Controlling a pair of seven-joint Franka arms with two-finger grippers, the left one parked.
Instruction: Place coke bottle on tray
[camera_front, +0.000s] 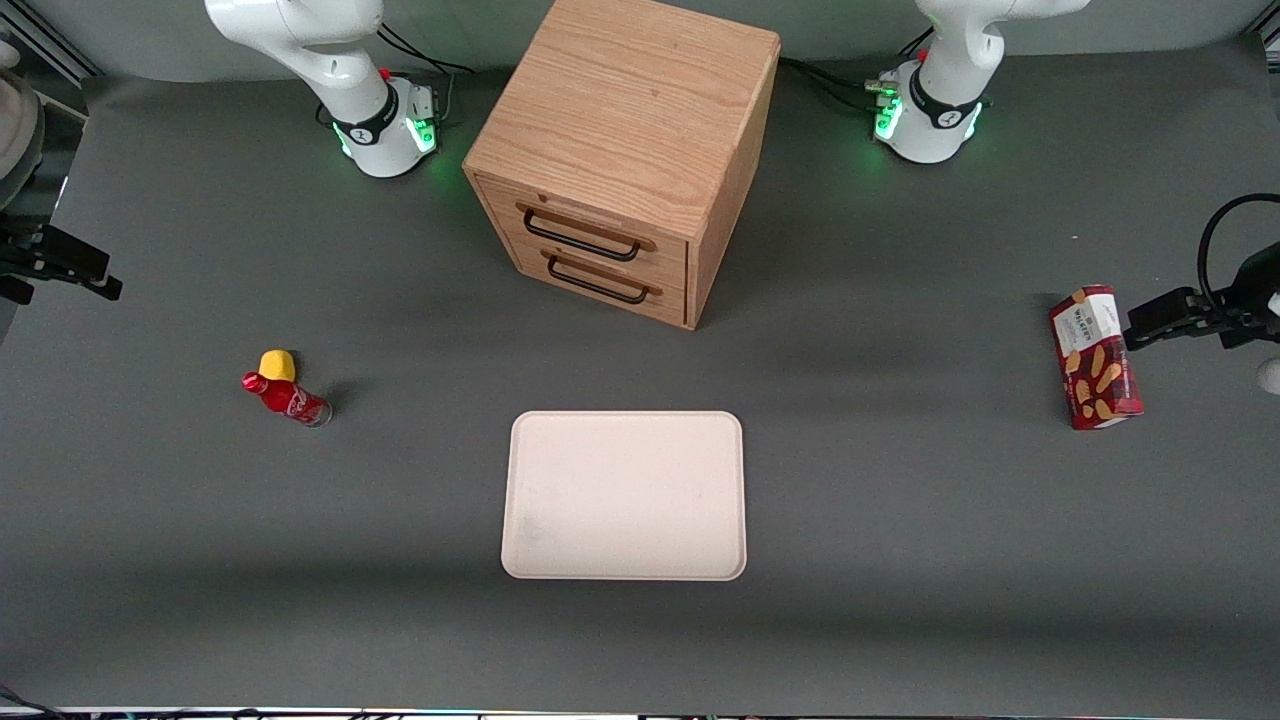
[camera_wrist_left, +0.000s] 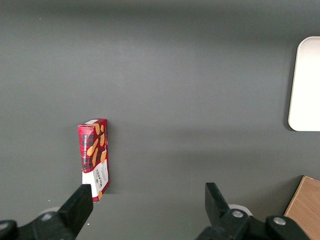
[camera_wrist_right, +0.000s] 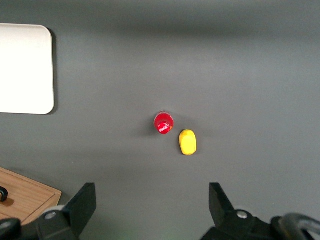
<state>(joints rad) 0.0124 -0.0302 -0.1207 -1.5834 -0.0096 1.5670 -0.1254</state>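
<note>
The coke bottle (camera_front: 288, 400) stands upright on the grey table toward the working arm's end, with a red cap, a red label and a clear base. From above it shows as a red cap in the right wrist view (camera_wrist_right: 163, 123). The pale cream-pink tray (camera_front: 625, 495) lies flat and bare near the table's middle, nearer the front camera than the cabinet; its corner shows in the right wrist view (camera_wrist_right: 25, 70). My right gripper (camera_wrist_right: 152, 199) is open and empty, high above the table and well apart from the bottle. It sits at the frame's edge in the front view (camera_front: 95, 275).
A yellow rounded lump (camera_front: 277, 364) sits right beside the bottle, slightly farther from the front camera; it also shows in the right wrist view (camera_wrist_right: 187, 142). A wooden two-drawer cabinet (camera_front: 625, 150) stands mid-table. A red snack box (camera_front: 1095, 357) lies toward the parked arm's end.
</note>
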